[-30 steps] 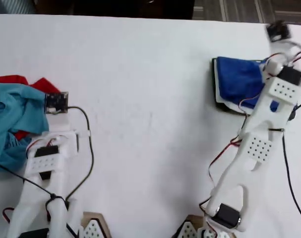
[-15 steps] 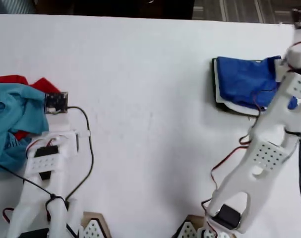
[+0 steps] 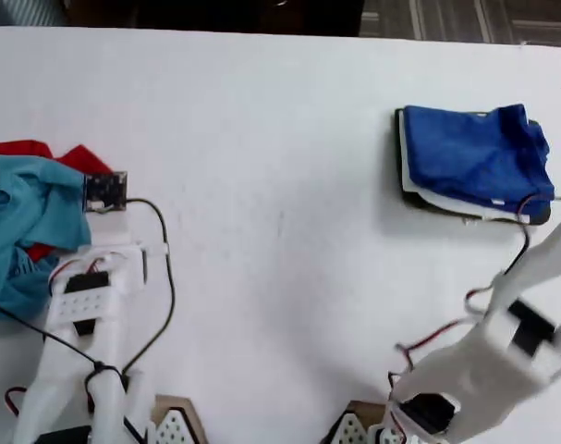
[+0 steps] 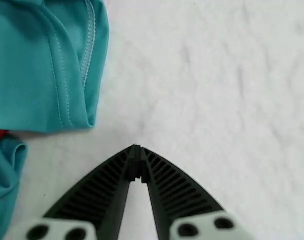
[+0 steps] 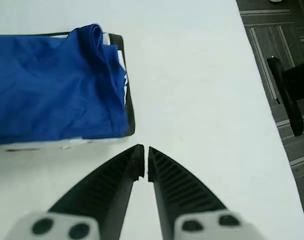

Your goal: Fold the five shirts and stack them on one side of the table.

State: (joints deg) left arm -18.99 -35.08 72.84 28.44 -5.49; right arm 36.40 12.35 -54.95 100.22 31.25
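While both claws are sitting empty, you're looking at a job that appears partly done. Your left claw [image 4: 135, 160] is showing its two black fingers pressed together at the tips, holding nothing, just over the bare tabletop [image 3: 280, 185]. Your right claw [image 5: 140, 162] is closed the same way, with nothing between its fingers.

What matters now is on the left. That teal shirt [image 3: 26, 231] is lying crumpled at the left edge, and in the left wrist view its stitched hem [image 4: 89, 65] is sitting just beside the claw tips, apart from them. From above, the heap is lying left of the left arm [image 3: 86, 296], with its longer run seeming to go near to far along the edge. A red shirt [image 3: 21, 150] is peeking out from under it on the far side. Your left arm is clearly the nearer one, so I'm reckoning the next pickup is falling to it.

Over at the far right, the blue shirt [image 3: 469, 157] is lying folded on top of the stack, long side running left to right, a little rumpled at its right end. A white layer [image 3: 437, 199] and a dark layer [image 3: 397, 139] are showing beneath it. Your right arm [image 3: 502, 351] is sitting at the near right, the stack lying beyond it on the far side.
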